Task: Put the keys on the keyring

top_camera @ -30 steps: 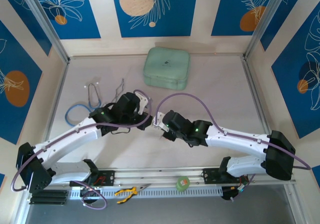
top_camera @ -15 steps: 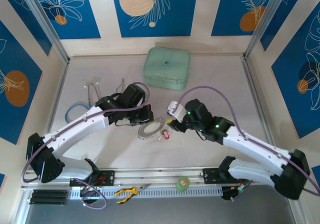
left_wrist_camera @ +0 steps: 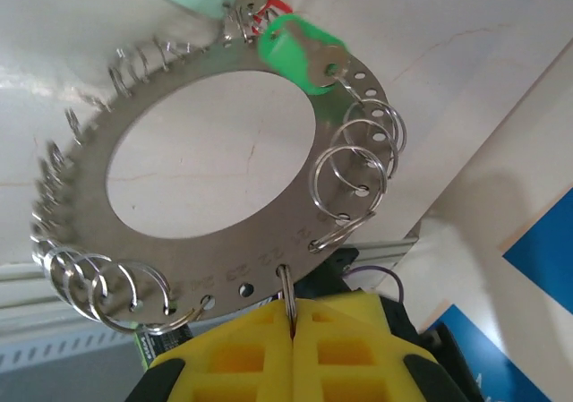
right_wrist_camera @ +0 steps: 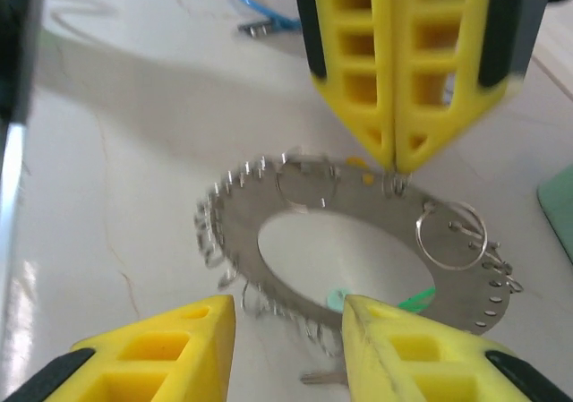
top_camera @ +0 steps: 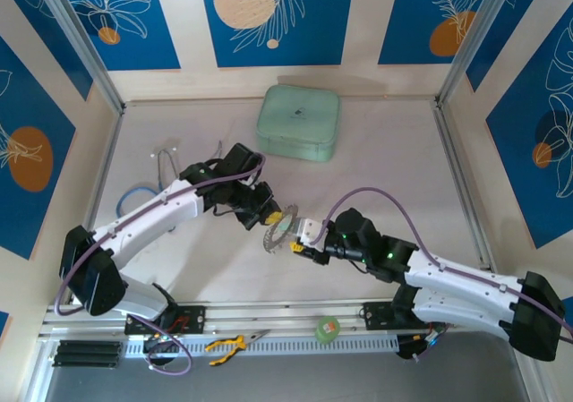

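At frame centre, the keyring [top_camera: 279, 230] is being gripped by one of its small wire rings in the closed left gripper [top_camera: 265, 216], presumably steadied for threading. The right gripper [top_camera: 307, 241], jaws parted and empty, is being held just beside it.

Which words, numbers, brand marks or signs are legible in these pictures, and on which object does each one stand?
No text here can be read.
Small dark mark on the lid of the mint-green square case: too small to read.
Faint stamped marks near the holes of the flat silver metal keyring disc: blurred, not legible.
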